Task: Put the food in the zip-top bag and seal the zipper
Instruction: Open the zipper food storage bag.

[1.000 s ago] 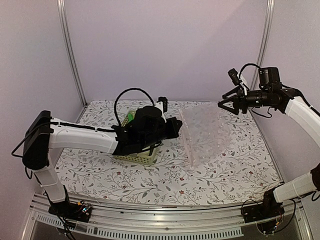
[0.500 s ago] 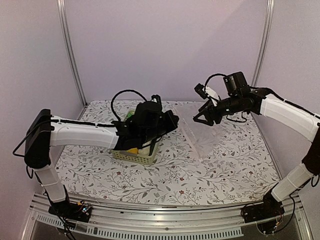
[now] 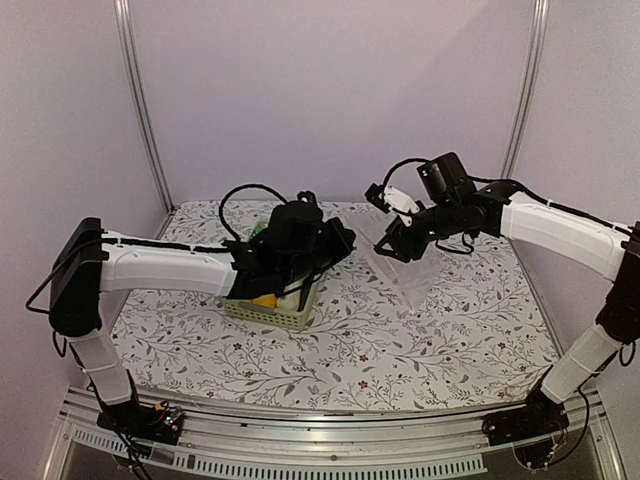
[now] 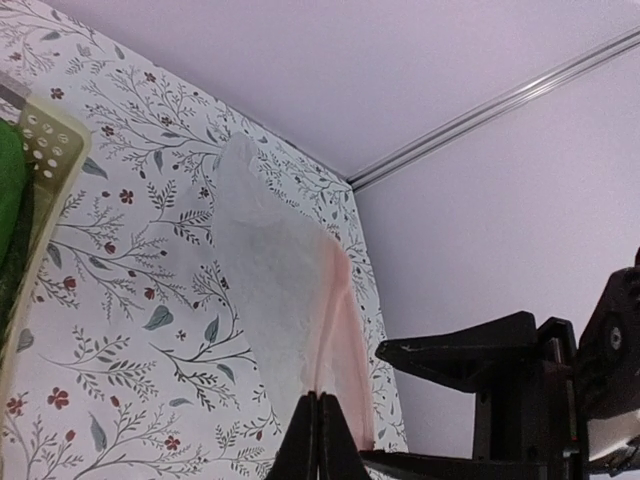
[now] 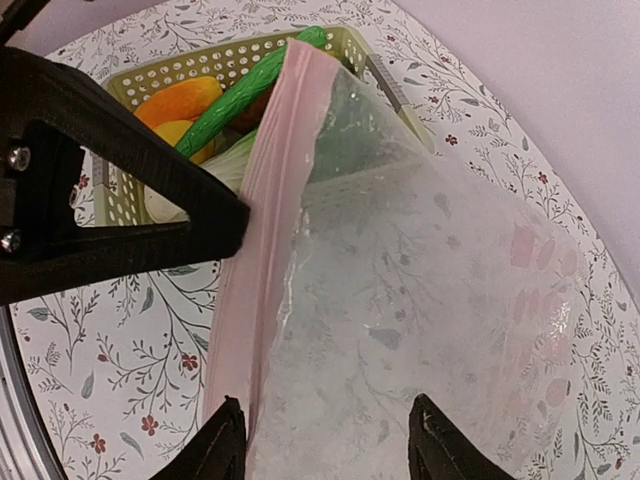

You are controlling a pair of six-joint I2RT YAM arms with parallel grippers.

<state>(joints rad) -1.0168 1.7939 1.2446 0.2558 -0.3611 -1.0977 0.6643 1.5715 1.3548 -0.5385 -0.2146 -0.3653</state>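
Clear crinkly plastic fills most of the right wrist view. The zip-top bag point(image 5: 420, 290) spreads out ahead of the right pincer point(image 5: 327, 412). That pincer is open: its two black tips stand well apart, with the bag's near end between them. Whether either tip touches the plastic cannot be told.

The zipper point(image 5: 262, 230), a pale pink strip, runs along the bag's edge on this pincer's left side. From there it leads away toward the basket point(image 5: 200, 62).

The left pincer point(image 4: 318, 425) is closed, its tips meeting in a thin line. In the left wrist view the pink strip and the bag's cloudy sheet rise from right at those tips, so it grips the bag by the zipper edge. From the right wrist view its dark finger comes in from the left, and the point of it touches the strip about halfway along.

The food sits in the pale green lattice basket, beyond the left pincer's finger as the right wrist camera sees it. It includes an orange piece point(image 5: 178, 100), a yellow piece point(image 5: 170, 132) just beside it and a long green cucumber point(image 5: 240, 100) lying slantwise. The bag's far corner overlaps the basket rim in that view.

From above, the left arm reaches across the basket, with its pincer just past the rim on the bag's side. The right pincer hangs close by over the bag, above the flower-printed surface point(image 3: 400, 350).
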